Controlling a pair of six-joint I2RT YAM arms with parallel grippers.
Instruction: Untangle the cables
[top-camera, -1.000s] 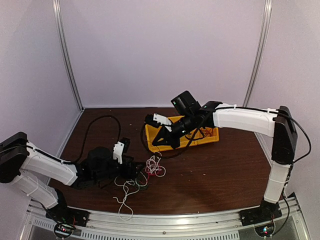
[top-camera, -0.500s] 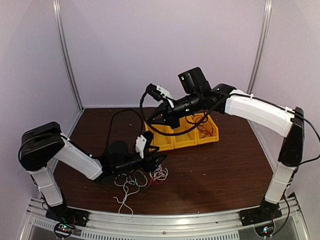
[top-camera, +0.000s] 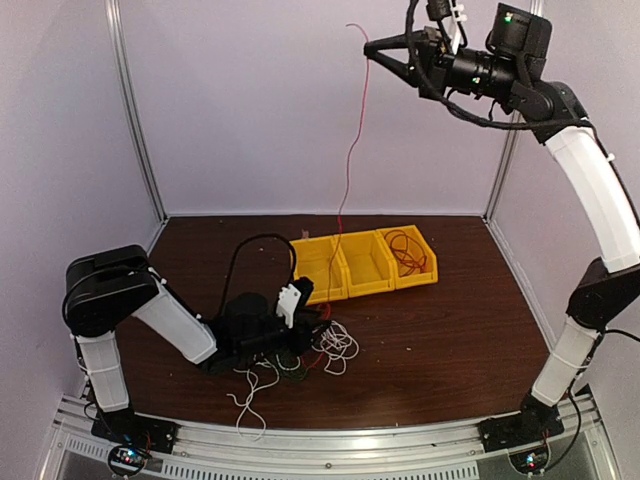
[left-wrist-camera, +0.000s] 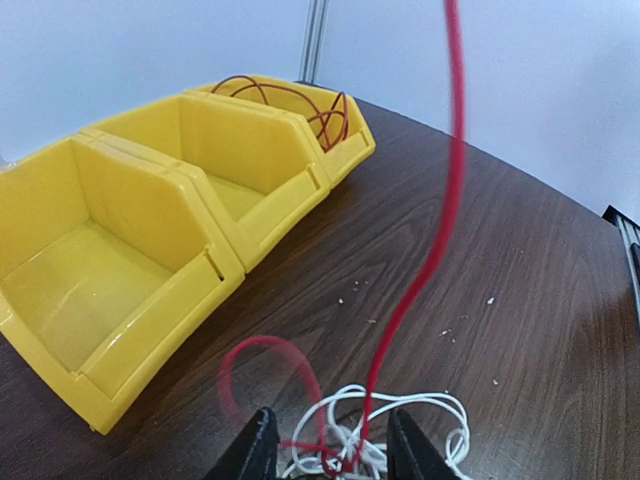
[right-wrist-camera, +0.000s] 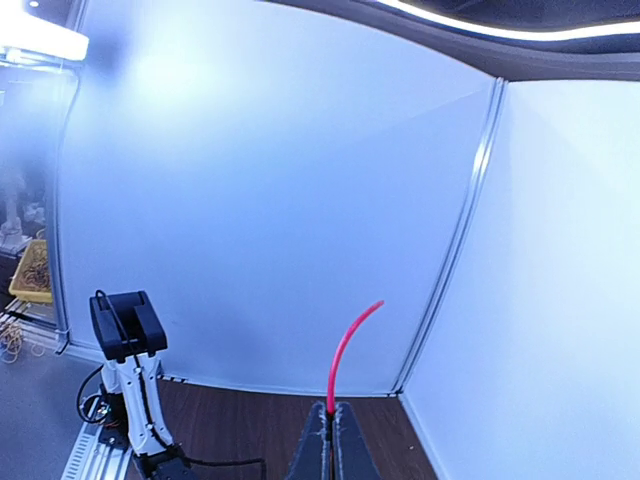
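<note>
Red cable (top-camera: 349, 150) climbs from the tangle (top-camera: 335, 345) at lower centre of the worktop (top-camera: 450, 330) to your right jaws, pinched shut on it at upper right to draw it free; your left jaws straddle the tangle, part-open, seemingly to pin it.

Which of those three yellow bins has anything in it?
The right-hand bin, nearest the right arm: a coil of red wire lies in it. The middle bin and left bin are empty.

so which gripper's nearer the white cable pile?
Left. The left gripper sits low, right at the white cables; the right gripper is high up, shut on the red cable.
</note>
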